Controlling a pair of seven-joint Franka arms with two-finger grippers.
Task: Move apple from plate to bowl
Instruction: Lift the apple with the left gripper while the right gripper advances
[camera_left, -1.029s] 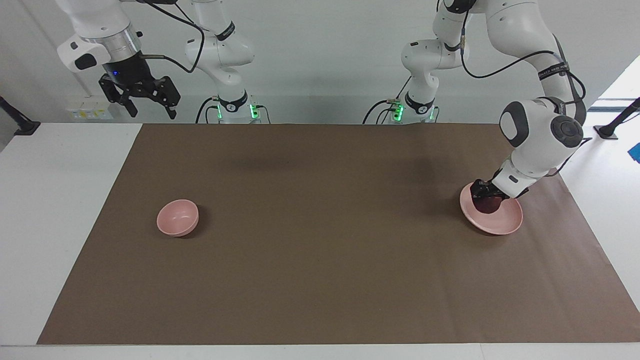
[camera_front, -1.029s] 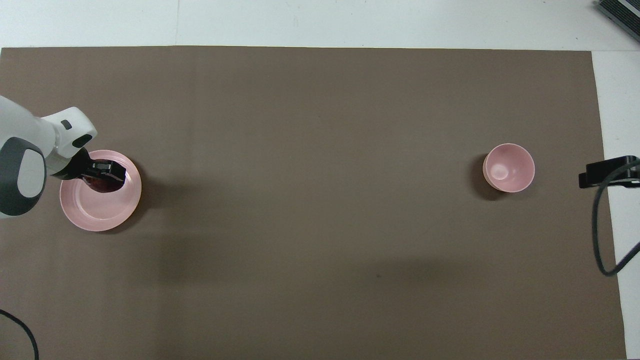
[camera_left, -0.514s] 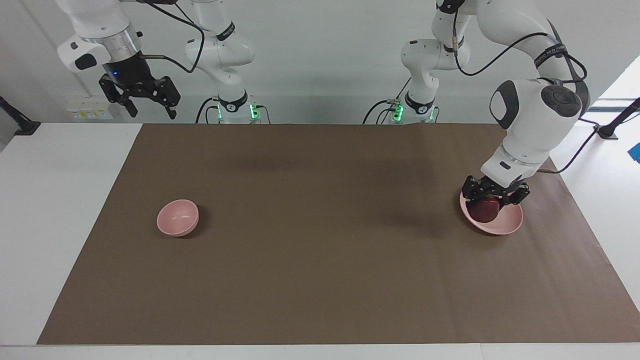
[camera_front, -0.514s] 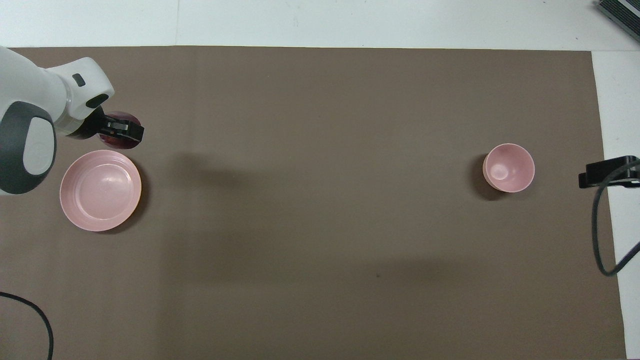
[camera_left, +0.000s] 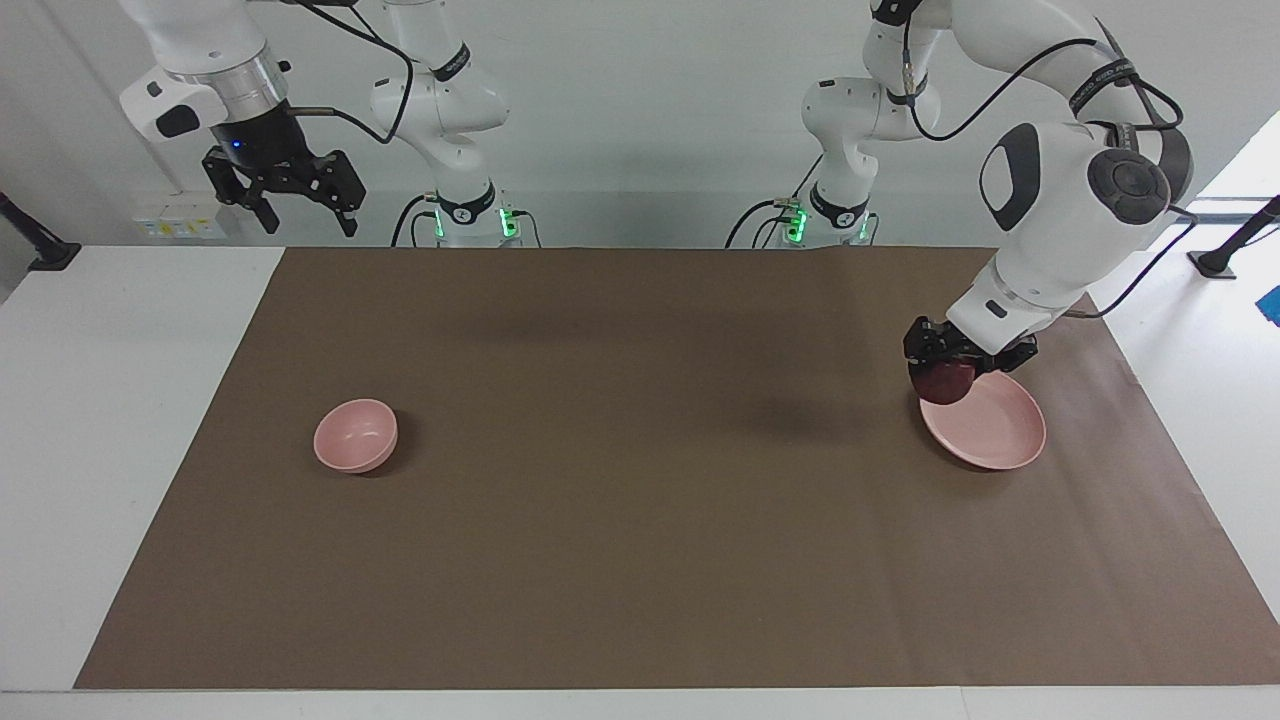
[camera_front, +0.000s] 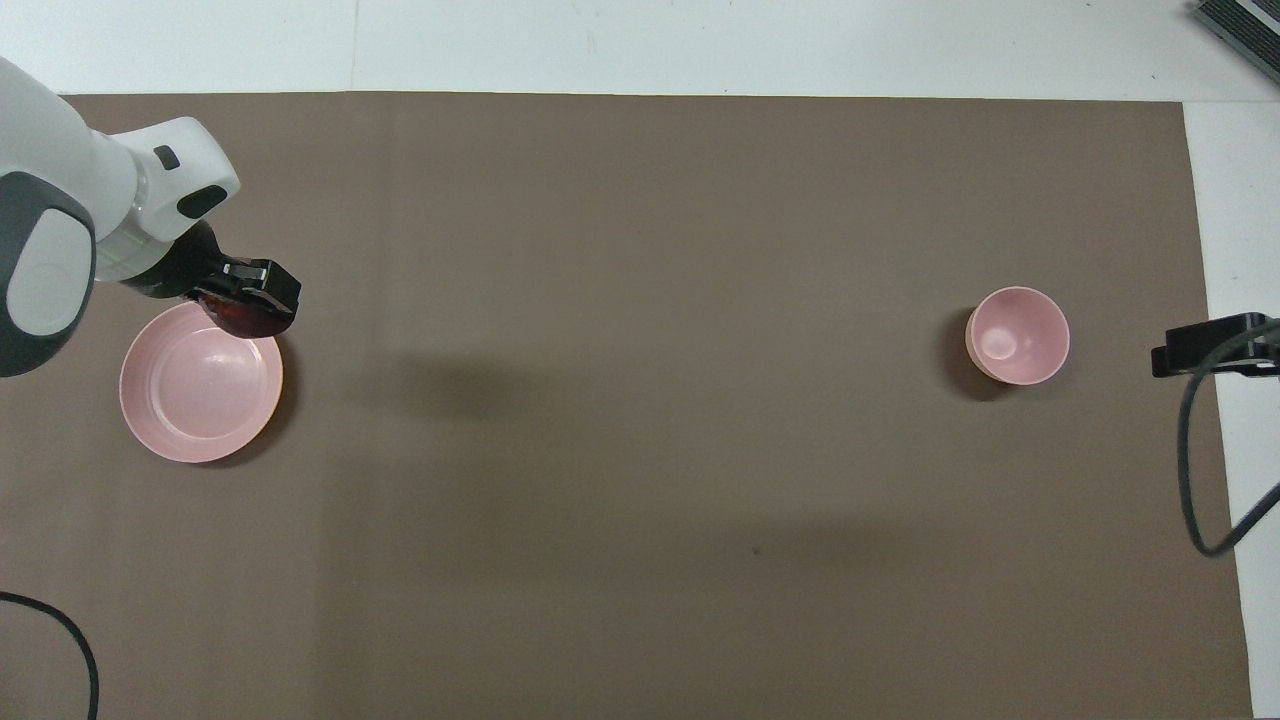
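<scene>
**A:** Apple (camera_left: 941, 382) is off the plate (camera_left: 1000, 440) now. A second ago it sat down on the pink surface with the left gripper (camera_left: 950, 362) closed round it; now it hangs in that grip at the right of the facing frame, clear of the plate, over the rim on the side toward the table's middle.

**B:** And the hold itself?

**A:** The fingers are clamped on the apple's two sides, the dark red fruit showing below them. In the overhead frame it sits at the left, just over the upper edge of the plate.

**B:** So the pick is done?

**A:** I'd judge so. What remains is the carry and the drop. The bowl (camera_left: 355, 435) stands at the left of the facing frame, well apart from the plate, toward the right arm's end.

**B:** Anything in the way?

**A:** Nothing stands on the brown mat (camera_left: 640, 560) between the two. The long run across the middle of the frame is open. The bowl is only a little wider than the apple, so the release needs to be well centred.

**B:** The other arm?

**A:** The right gripper (camera_left: 298, 205) waits at the upper left of the facing frame, high up, fingers spread and holding nothing.
</scene>
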